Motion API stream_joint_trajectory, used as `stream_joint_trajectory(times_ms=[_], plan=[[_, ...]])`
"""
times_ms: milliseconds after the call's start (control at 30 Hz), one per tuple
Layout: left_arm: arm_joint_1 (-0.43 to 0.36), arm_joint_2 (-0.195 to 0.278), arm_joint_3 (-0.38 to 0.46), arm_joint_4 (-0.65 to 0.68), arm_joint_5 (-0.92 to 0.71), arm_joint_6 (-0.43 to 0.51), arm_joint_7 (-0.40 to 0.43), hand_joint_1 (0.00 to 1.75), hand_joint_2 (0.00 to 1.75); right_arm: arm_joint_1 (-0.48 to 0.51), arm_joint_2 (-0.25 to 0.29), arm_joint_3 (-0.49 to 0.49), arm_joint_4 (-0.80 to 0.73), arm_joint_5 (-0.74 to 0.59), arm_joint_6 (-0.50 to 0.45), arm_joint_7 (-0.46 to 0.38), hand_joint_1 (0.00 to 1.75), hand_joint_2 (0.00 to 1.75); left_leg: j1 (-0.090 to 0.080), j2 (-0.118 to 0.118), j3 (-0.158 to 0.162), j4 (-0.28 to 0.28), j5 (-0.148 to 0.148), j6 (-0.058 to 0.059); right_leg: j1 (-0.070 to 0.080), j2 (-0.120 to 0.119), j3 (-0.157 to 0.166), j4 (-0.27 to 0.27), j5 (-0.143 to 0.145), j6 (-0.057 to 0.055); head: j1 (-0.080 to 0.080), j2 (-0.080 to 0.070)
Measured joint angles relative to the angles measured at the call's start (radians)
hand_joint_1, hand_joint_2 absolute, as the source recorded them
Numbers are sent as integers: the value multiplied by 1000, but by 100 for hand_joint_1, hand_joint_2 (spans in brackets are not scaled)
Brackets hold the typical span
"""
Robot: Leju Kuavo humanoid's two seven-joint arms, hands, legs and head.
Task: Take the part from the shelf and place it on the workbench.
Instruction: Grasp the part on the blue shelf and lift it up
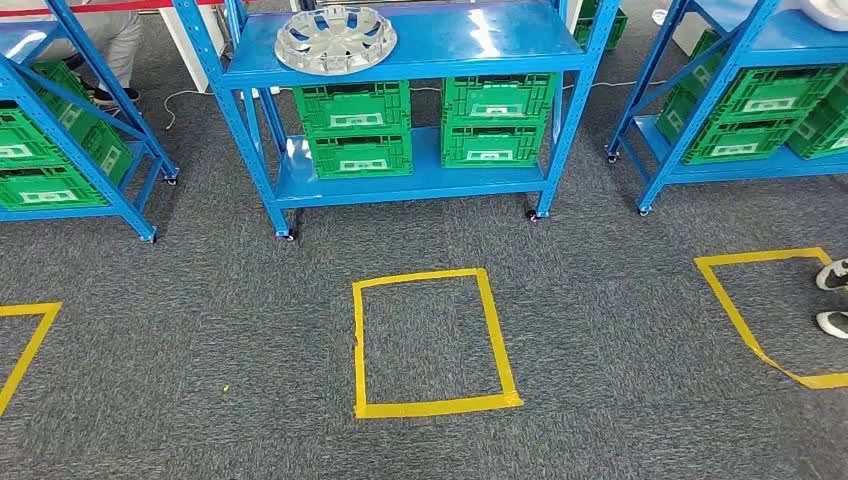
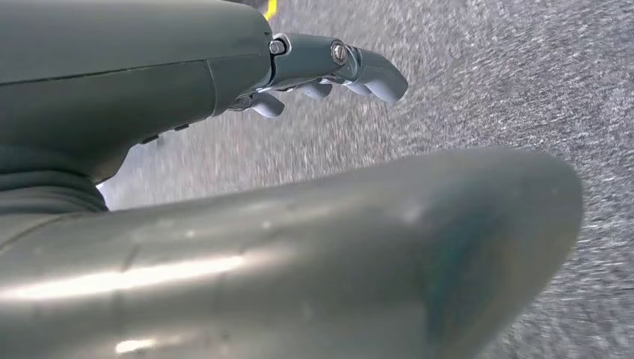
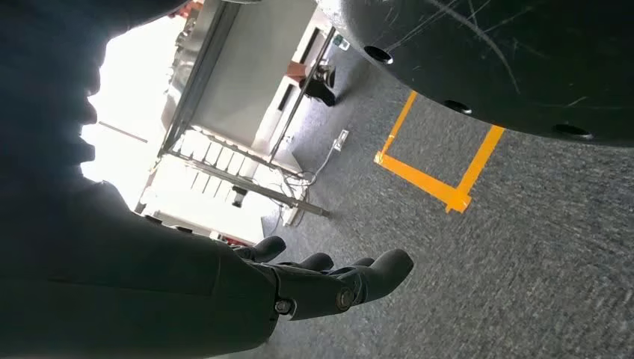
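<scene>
A silver wheel cover (image 1: pixel 336 38), the part, lies flat on the top board of the middle blue shelf (image 1: pixel 430 45), at its left end. My left hand (image 2: pixel 321 71) hangs over grey carpet, fingers stretched out and apart, nothing in it. My right hand (image 3: pixel 329 280) also hangs beside my body above the carpet, fingers loosely extended and empty. Both hands are far from the shelf.
Green crates (image 1: pixel 355 125) fill the lower levels of the middle shelf and the blue shelves to the left (image 1: pixel 60 150) and right (image 1: pixel 740 110). A yellow tape rectangle (image 1: pixel 430 340) marks the carpet before the middle shelf. A person's shoes (image 1: pixel 832 295) stand at the right edge.
</scene>
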Motion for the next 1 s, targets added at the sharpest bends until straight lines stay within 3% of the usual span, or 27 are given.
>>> stream_joint_trajectory(times_ms=[100,167,267,433,533,767,1000], plan=[[-26,0,-40,-3,-88,22,-33,0,0,-1,-2,0,0,22,3,-17,0,175,0,-1,-1,1,1,1,0,-1,-2,0,1,0,0,0],[-103,-7,-88,-14,-181,67,-98,0,0,-4,-7,1,0,43,5,-38,0,175,0,-7,-6,2,6,1,0,-6,-5,0,3,2,0,0],[-338,-22,-180,-37,-314,103,-132,0,0,-26,-20,7,0,63,5,-63,0,175,1,-17,-22,4,18,0,1,-16,-15,0,13,2,0,0],[-801,4,-371,-67,-562,117,1,0,0,-62,-33,10,-1,63,4,-61,0,175,2,-9,-33,6,27,-1,1,-8,-27,1,28,2,0,0],[-965,34,-445,-75,-617,98,22,0,0,-52,-33,10,-1,73,4,-45,0,175,1,-6,-31,6,27,-1,1,-5,-27,1,28,2,0,0],[-1102,94,-535,-79,-701,74,49,0,0,-33,-35,17,0,97,4,-5,0,175,1,-5,-30,4,27,-1,1,-4,-28,1,27,1,0,0],[-1125,98,-567,-78,-721,42,46,0,0,-46,-35,18,-1,85,4,-41,0,175,1,-5,-30,5,27,-1,1,-4,-27,1,27,1,0,0]])
